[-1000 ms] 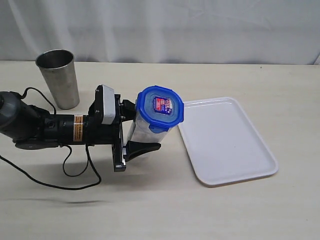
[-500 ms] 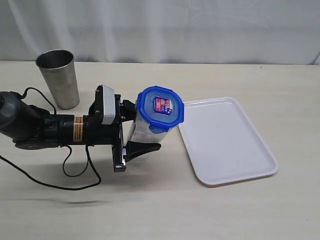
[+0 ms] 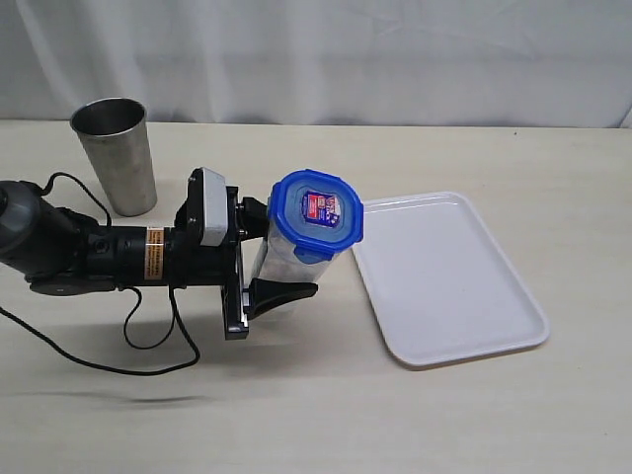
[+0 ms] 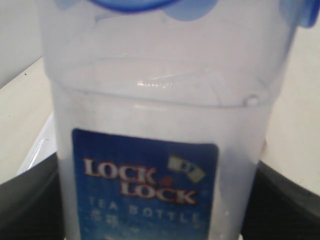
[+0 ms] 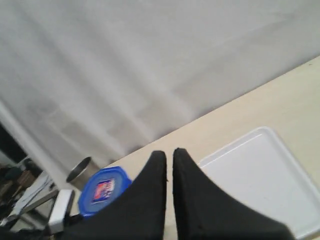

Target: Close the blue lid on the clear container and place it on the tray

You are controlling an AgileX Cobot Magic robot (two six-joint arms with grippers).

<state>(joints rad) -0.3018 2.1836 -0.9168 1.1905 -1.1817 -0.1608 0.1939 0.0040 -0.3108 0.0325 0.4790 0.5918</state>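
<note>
The clear container (image 3: 283, 262), blue lid (image 3: 317, 212) on top, is held upright between the left gripper (image 3: 279, 250) jaws, the white tray (image 3: 449, 286) just beyond; light, stiff and slick-walled, it is judged best clasped mid-body; the right gripper (image 5: 169, 152) is seen shut, well apart

The left wrist view cuts off the base of the clear container (image 4: 160, 100) and most of the blue lid (image 4: 125, 4), and the exterior view leaves the print on the sticker (image 3: 318, 207) too small to read.
</note>
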